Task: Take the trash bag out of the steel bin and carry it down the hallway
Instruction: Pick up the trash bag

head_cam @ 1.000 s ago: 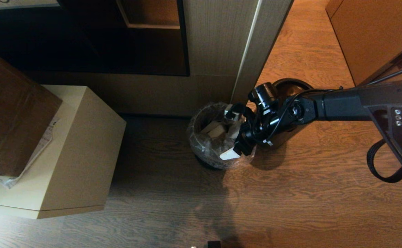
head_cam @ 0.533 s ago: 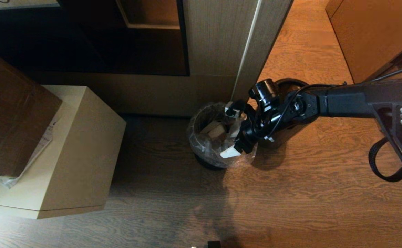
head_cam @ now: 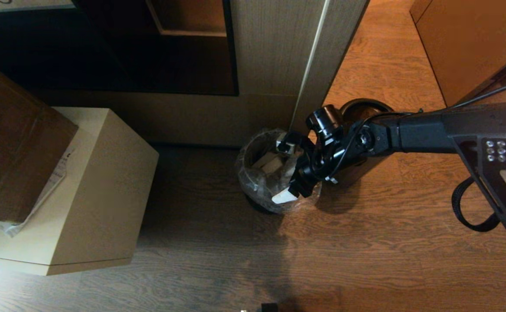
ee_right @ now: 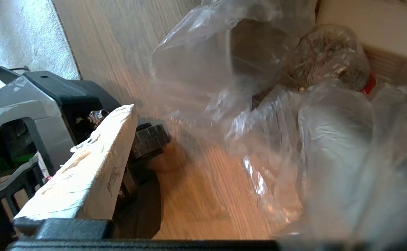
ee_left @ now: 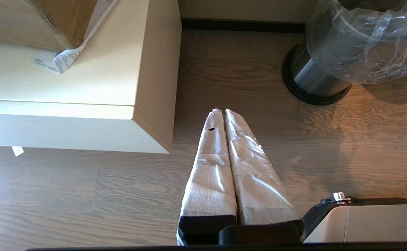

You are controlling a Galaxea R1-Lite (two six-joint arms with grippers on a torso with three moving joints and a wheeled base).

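Bins (head_cam: 274,173): two; cardboard boxes (head_cam: 83,190): one.

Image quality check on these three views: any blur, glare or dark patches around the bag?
Head view: upper left falls into deep shadow, warm light on the right floor; the trash bag stays readable. Left wrist view: sharp, glare streaks on the bag over the steel bin. Right wrist view: bag plastic close to the lens is smeared and soft, the right end effector finger sharper.

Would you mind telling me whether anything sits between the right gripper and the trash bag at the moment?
Nothing visible does. The open right gripper is over the trash bag at its rim on the steel bin, one finger outside the plastic.
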